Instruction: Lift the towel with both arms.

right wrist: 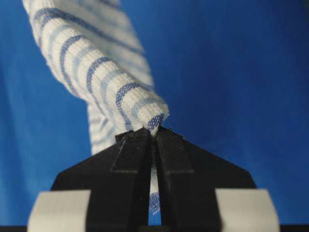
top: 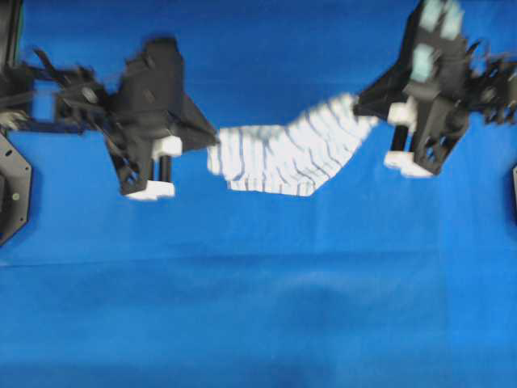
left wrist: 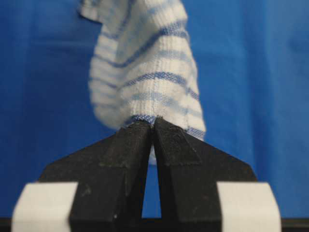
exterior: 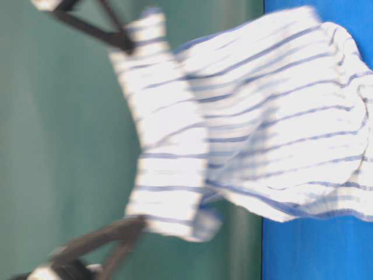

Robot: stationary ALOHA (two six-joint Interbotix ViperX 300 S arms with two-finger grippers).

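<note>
Spanning the gap between the two arms, the small white towel with thin blue-grey stripes (top: 287,153) hangs as a sagging band in the overhead view, its middle drooping toward 6 o'clock above the plain blue table covering (top: 258,307). At 9 o'clock of the cloth stands the left black lattice-frame gripper (top: 212,139), its tip meeting the towel's left end; at 3 o'clock the right black gripper with pale teal tape patches (top: 365,103) meets the higher right end. Motion blur in this view hides how the jaws stand.

The left wrist view settles it: the black jaws of the left gripper (left wrist: 153,126) are pressed together on a hemmed edge of the striped cloth (left wrist: 145,72), which rises toward 12 o'clock against blue background. White blocks at the base of the fingers show at the lower corners. The right wrist view shows the same for the right gripper (right wrist: 154,130), clamped on a rolled corner of the towel (right wrist: 96,72) that trails toward 11 o'clock.

The table-level view, turned on its side and blurred, alone shows the fabric's spread: the towel (exterior: 250,122) fills most of the picture, stretched between dark gripper tips at 11 o'clock (exterior: 119,39) and 7 o'clock (exterior: 125,228), before a green backdrop (exterior: 58,146). Which tip belongs to which arm cannot be told there.
</note>
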